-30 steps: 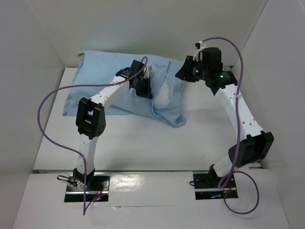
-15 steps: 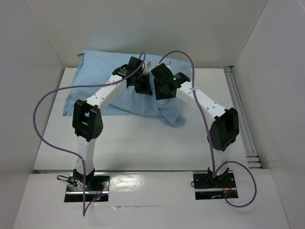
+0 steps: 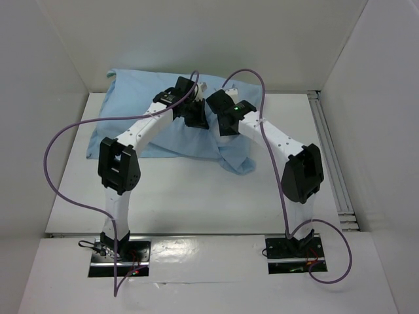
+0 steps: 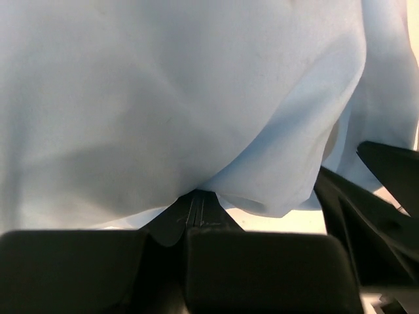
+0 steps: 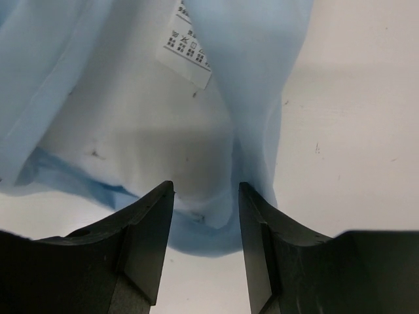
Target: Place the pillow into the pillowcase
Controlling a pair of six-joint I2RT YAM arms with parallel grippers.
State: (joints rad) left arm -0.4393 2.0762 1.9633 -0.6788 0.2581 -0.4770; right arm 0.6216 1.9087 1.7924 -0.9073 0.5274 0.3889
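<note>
The pillowcase [image 3: 137,118] lies rumpled across the far left of the table [image 3: 183,196]. As far as I can judge, the pillow [image 5: 131,118] is mostly inside it, with a white end showing at the slack mouth on the right.

My worry is that mouth: the blue cloth folds loosely around the white end. If the right side closes here, it could grab pillow and cloth together, and a pull would drag the pillow back out. The left pinch is on a thin fold, so it could slip under load.

The left arm [image 3: 141,131] reaches forward and inward, elbow raised. Its left gripper [image 4: 196,203] is pressed together on blue cloth. The right arm [image 3: 278,140] arches in, its wrist beside the left one. The right gripper [image 5: 206,186] has its jaws spread, gripping nothing, aimed at the blue edge below the tag [image 5: 186,40].
</note>
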